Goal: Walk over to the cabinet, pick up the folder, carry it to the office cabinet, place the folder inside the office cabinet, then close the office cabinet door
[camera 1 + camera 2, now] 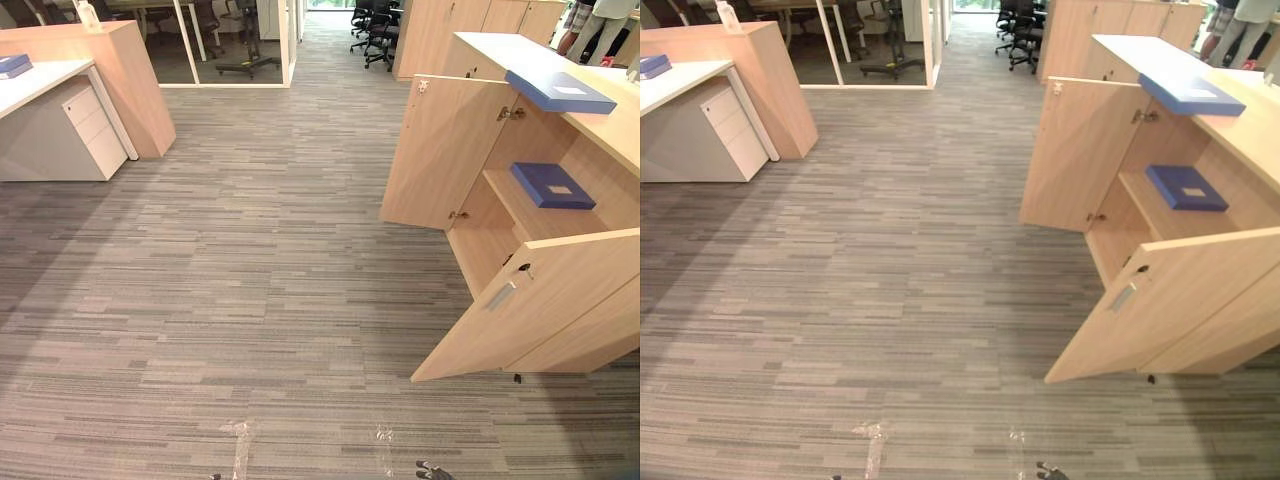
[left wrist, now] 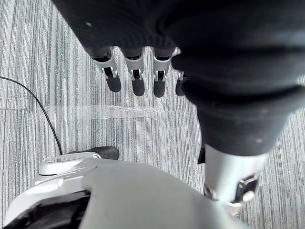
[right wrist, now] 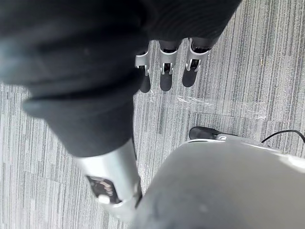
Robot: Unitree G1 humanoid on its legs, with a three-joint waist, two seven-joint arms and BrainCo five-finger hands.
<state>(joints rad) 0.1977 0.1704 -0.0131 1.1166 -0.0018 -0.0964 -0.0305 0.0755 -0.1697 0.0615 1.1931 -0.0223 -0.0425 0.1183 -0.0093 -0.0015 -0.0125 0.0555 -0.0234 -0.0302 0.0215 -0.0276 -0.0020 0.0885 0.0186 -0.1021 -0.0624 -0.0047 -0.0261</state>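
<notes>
Office cabinet (image 1: 610, 130) cut by right edge, person (image 1: 612, 22) cropped at top, perhaps two

No text, number or sign legible in any view. Upper folder (image 1: 560, 92), blue, lying on top of the office cabinet (image 1: 445, 150): pale top label (image 1: 570, 90) on its cover, print too small to read. Shelf folder (image 1: 552, 185), blue, lying on the shelf inside the open cabinet: pale shelf label (image 1: 560, 189) on its cover, likewise unreadable
</notes>
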